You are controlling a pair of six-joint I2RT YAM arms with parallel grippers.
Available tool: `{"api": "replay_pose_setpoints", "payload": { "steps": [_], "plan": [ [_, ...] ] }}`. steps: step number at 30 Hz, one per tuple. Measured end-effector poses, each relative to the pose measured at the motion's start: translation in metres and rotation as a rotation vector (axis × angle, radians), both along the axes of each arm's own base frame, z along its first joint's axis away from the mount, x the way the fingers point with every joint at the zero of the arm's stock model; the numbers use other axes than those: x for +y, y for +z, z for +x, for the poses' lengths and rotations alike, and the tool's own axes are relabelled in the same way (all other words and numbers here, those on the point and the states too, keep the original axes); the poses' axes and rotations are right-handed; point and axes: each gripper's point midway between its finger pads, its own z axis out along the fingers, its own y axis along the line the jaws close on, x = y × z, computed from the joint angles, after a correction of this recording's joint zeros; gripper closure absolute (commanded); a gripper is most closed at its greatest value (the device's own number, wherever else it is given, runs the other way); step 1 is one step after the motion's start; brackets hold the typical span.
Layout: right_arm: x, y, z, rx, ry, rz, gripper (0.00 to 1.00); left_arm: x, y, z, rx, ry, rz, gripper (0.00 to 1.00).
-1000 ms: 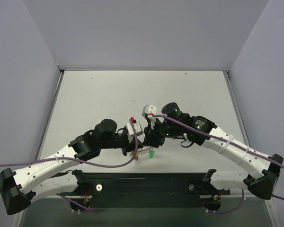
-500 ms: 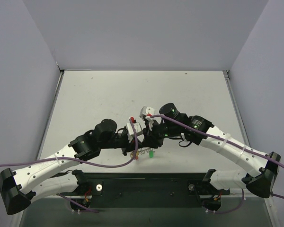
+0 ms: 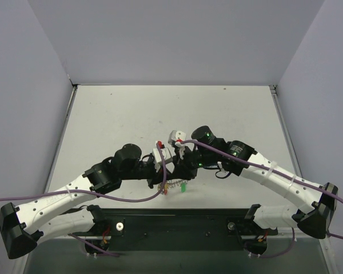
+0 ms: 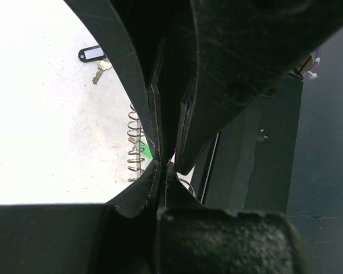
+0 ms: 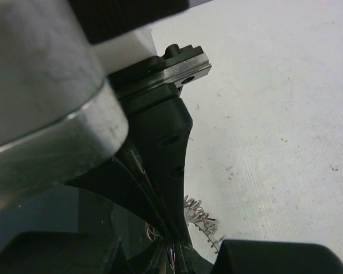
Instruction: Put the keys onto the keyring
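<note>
Meeting low centre of table (image 3: 120, 114) in top view: left arm (image 3: 103, 177) and right arm (image 3: 240, 154), tips hanging over keyring (image 3: 171, 184), green key (image 3: 183, 186) hanging from it. Left wrist: left fingers (image 4: 136, 195) pressing together, hold unclear; black-tagged key (image 4: 91, 54) lying upper left. Right wrist: right fingers (image 5: 274, 257) showing only partly, opening impossible to tell.

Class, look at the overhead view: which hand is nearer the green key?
Right. The right hand sits just behind the green key; the left hand is just to its left, over the keyring.
</note>
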Motion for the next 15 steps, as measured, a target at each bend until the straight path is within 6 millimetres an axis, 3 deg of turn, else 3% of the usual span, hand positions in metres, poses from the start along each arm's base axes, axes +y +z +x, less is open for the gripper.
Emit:
{"api": "replay_pose_setpoints", "payload": {
  "steps": [4,12,13,15],
  "plan": [
    [-0.0001,-0.0012,-0.0002,0.001,0.000,-0.001,1.00,0.0001,-0.0003,-0.0002,0.002,0.000,0.001,1.00],
    [0.0009,-0.0022,-0.0013,0.001,0.005,0.000,1.00,0.0023,-0.0008,-0.0022,0.010,0.001,0.005,1.00],
    [0.0014,-0.0018,-0.0012,-0.001,0.005,0.002,1.00,0.0027,-0.0004,-0.0022,0.010,0.002,0.005,0.97],
    [0.0020,-0.0011,-0.0006,-0.003,0.005,0.006,1.00,0.0037,0.0004,-0.0019,0.007,0.008,0.004,0.66]
  ]
}}
